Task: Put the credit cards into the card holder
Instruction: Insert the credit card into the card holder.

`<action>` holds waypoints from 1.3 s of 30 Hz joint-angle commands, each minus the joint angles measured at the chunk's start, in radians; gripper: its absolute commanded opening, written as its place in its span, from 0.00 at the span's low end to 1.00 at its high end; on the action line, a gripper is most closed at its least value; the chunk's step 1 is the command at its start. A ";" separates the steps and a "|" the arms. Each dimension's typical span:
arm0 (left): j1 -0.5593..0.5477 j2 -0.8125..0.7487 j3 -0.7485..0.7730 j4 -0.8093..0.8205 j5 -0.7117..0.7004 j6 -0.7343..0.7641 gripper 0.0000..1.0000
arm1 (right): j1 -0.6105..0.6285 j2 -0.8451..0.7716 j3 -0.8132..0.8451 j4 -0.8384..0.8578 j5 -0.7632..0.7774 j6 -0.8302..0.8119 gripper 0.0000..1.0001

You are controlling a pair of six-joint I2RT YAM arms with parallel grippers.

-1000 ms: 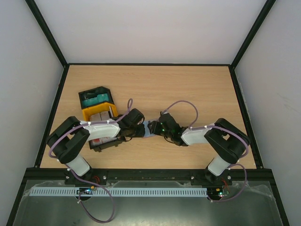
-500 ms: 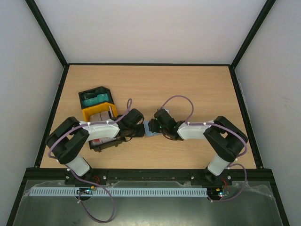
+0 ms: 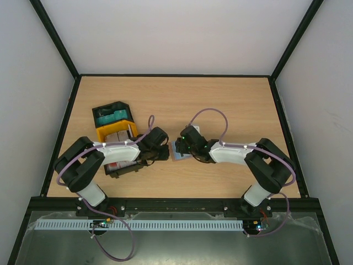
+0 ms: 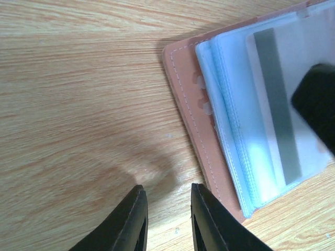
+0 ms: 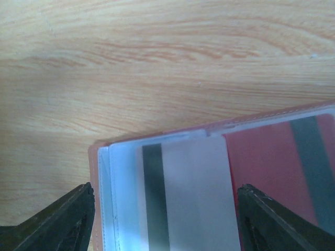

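Note:
The card holder point(image 3: 177, 150) lies open on the table between my two grippers. In the left wrist view its brownish-pink cover point(image 4: 184, 107) frames clear sleeves holding a pale card point(image 4: 285, 78) with a dark stripe. In the right wrist view the same pale card point(image 5: 191, 196) lies beside a red card point(image 5: 272, 167) in the holder point(image 5: 95, 157). My right gripper point(image 5: 165, 191) is wide open over the pale card, a finger at each side; it also shows from above point(image 3: 185, 144). My left gripper point(image 4: 166, 192) is open and empty just left of the holder, seen from above too point(image 3: 161, 152).
A black tray point(image 3: 106, 109) with a teal card point(image 3: 113, 116) stands at the back left. A yellow tray point(image 3: 103, 133) holding more cards sits in front of it. Another black tray point(image 3: 126, 169) lies under the left arm.
My right gripper has moved a little away from the bases, over the open holder. The left arm has not moved.

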 commanded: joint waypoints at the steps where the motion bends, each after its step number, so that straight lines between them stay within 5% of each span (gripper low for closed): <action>1: 0.007 0.013 -0.004 0.010 -0.005 -0.001 0.26 | -0.009 -0.034 0.002 -0.047 0.051 0.026 0.71; 20: 0.013 0.084 0.022 0.000 0.023 0.007 0.24 | -0.008 0.039 0.016 0.003 -0.208 0.010 0.60; 28: 0.014 0.044 0.050 -0.040 -0.001 0.075 0.27 | -0.019 -0.040 -0.018 0.028 -0.053 0.016 0.64; 39: 0.029 0.068 0.060 -0.144 -0.088 0.037 0.18 | -0.038 0.091 0.073 -0.049 -0.128 -0.037 0.58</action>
